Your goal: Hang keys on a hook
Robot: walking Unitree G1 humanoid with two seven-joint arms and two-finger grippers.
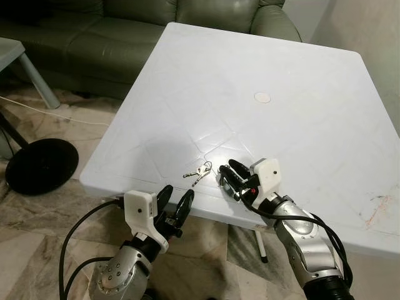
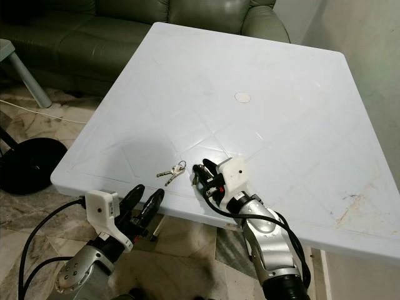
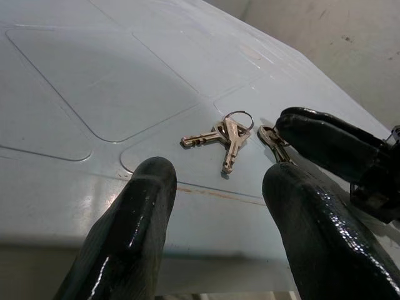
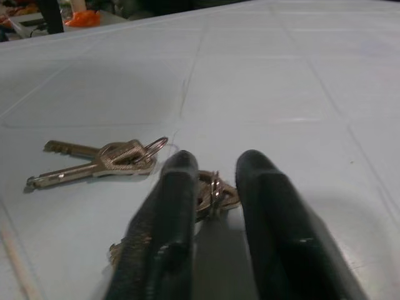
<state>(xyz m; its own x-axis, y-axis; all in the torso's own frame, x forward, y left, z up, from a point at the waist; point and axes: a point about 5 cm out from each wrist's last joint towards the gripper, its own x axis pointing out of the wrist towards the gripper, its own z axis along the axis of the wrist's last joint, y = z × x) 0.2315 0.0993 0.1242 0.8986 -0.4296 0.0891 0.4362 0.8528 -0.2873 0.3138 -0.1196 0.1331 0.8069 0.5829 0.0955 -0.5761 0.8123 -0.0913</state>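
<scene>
Slippage is the likeliest failure: the right tool (image 1: 232, 177) rests on the white bench (image 1: 300, 81), its narrowly parted fingers straddling one key bunch (image 4: 212, 195) without clamping it, so thin metal could skid. A second bunch (image 1: 199, 172) lies just beside. The left tool (image 1: 174, 205) hovers wide apart, empty, off the bench edge. A green sofa (image 1: 125, 31) stands behind.

Right gripper (image 1: 229, 173) is reaching forward, its fingers (image 4: 175, 212) resting low and narrowly parted around a second key bunch (image 4: 215, 195); left gripper (image 1: 174, 204) is hovering near, fingers spread wide
</scene>
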